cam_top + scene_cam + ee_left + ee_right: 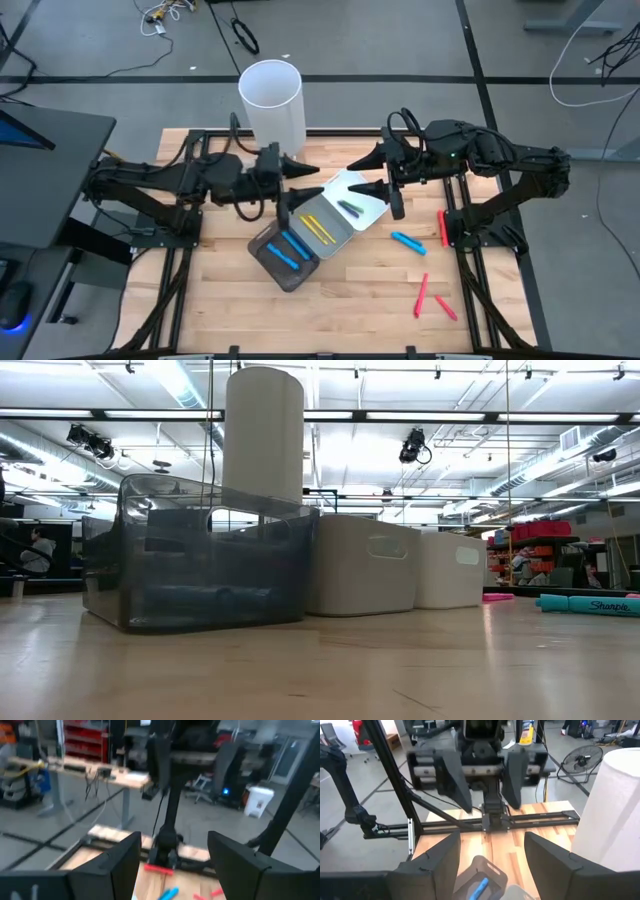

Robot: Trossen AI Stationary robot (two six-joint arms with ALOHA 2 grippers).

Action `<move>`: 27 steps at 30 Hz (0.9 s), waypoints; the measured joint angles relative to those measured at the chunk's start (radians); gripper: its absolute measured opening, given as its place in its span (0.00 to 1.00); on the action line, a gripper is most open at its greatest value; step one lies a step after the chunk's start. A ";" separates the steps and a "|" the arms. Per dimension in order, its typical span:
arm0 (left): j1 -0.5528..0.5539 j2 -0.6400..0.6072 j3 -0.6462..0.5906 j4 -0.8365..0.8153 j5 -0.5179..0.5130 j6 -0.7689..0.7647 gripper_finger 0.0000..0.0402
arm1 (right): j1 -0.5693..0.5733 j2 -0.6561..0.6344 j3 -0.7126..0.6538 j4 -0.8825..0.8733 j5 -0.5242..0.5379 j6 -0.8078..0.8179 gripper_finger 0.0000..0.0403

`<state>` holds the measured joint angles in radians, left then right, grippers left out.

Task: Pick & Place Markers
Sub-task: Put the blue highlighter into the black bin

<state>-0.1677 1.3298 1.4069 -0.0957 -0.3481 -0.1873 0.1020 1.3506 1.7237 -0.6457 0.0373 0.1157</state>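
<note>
- Currently I'm hovering my left gripper and right gripper over the trays, both spread apart, grasping nothing.
- Blue markers are lying in the dark tray, yellow markers in the grey.
- Red markers are sitting loose on the table.

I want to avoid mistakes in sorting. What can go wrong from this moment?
1. Left gripper and right gripper, both open and empty, hover close together above the trays; they may collide.
2. The red markers lie beside the right arm's frame, an awkward reach.
3. The tall white cylinder could be knocked.
</note>
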 joint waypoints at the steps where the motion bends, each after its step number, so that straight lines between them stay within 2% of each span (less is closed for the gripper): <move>1: 0.000 -0.003 0.000 0.015 0.001 0.011 0.59 | 0.000 0.000 0.000 -0.002 0.000 -0.004 0.55; 10: 0.000 -0.010 -0.001 0.044 0.004 0.015 0.59 | 0.000 0.000 0.000 -0.019 0.000 0.032 0.55; 14: 0.000 -0.010 -0.001 0.038 0.042 0.005 0.59 | 0.000 0.000 0.000 -0.081 0.000 0.072 0.55; 27: 0.000 -0.010 -0.001 0.023 0.064 -0.012 0.59 | 0.000 0.000 0.000 -0.529 0.000 0.255 0.55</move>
<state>-0.1677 1.3201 1.4063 -0.0727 -0.2840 -0.1993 0.1020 1.3506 1.7237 -1.1750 0.0375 0.3705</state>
